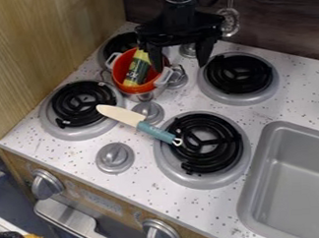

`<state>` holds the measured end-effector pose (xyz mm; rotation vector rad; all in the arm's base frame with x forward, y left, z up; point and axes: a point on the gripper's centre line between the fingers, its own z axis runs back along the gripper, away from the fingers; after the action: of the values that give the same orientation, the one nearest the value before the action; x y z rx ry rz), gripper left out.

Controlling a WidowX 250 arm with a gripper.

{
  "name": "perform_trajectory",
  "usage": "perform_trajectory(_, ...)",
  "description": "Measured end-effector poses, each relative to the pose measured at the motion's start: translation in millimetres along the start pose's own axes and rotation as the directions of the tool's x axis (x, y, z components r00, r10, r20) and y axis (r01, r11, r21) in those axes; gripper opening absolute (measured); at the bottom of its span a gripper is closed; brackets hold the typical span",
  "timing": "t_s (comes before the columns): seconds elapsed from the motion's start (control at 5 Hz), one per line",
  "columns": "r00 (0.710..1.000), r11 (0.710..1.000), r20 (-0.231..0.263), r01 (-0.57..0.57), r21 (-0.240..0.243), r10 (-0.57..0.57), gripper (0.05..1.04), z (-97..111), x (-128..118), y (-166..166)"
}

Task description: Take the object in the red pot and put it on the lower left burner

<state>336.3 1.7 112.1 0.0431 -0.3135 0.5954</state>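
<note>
My gripper (180, 61) hangs at the top centre, open, its left finger over the right part of the red pot (145, 86) and its right finger beyond the pot's right side. Inside the red pot leans a bottle-like object (137, 68) with a yellow top and a dark green label, its upper end near the left finger. The pot stands in a metal pot (145, 96) by the upper left burner. The lower left burner (82, 103) has a black coil in a silver ring, with a knife tip at its right edge.
A knife (139, 123) with a teal handle lies between the lower left burner and the lower right burner (205, 143). The upper right burner (238, 73) is at the right, silver knobs (115, 158) stand between burners, and a grey sink (292, 180) is at the lower right.
</note>
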Motion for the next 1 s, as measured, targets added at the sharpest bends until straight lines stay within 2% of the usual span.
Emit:
perform_trajectory(0.2,1.0,1.0,-0.02,0.01,0.014,-0.01,1.0,-8.0,-3.5,1.1)
perform_trajectory(0.6,0.99,0.991,0.046,0.132,0.012,-0.132,1.0,-26.2,10.8,23.7)
perform_trajectory(0.8,0.985,0.987,0.059,0.16,0.016,-0.161,1.0,-27.9,19.4,35.0)
perform_trajectory(1.0,0.973,0.976,0.076,0.217,-0.011,-0.216,1.0,-39.7,30.1,40.2)
